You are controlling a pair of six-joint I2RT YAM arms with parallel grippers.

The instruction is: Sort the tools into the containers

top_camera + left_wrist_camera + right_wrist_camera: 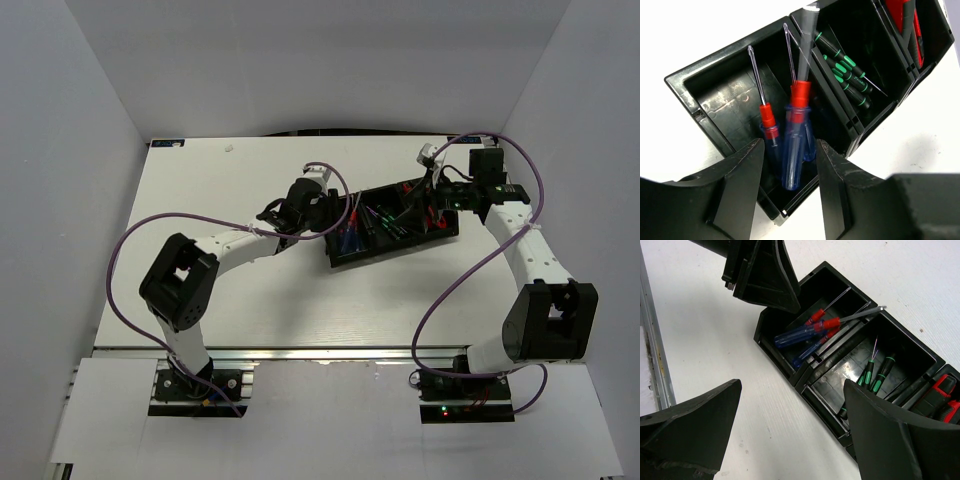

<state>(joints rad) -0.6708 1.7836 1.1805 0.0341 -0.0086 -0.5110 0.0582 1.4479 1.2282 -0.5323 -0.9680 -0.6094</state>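
Your left claw (790, 147) stands parted either side of the big driver (794, 150), clear of its blue handle. That tool is falling into the left compartment of the tray (685, 82) beside a smaller driver (767, 125), its shaft reaching across the divider. Like sits with like: green-marked drivers (847, 75) in the middle, red knives (907, 20) on the right. Your right claw (792, 387) hangs wide and empty over the right end — seemingly out of the way.

One black tray (685, 82) has three compartments (730, 97). It holds two blue-handled screwdrivers (794, 160), with a third falling in, and at least three black screwdrivers (847, 75) with green marks. The red pocket knives (940, 387) are too hidden to count.
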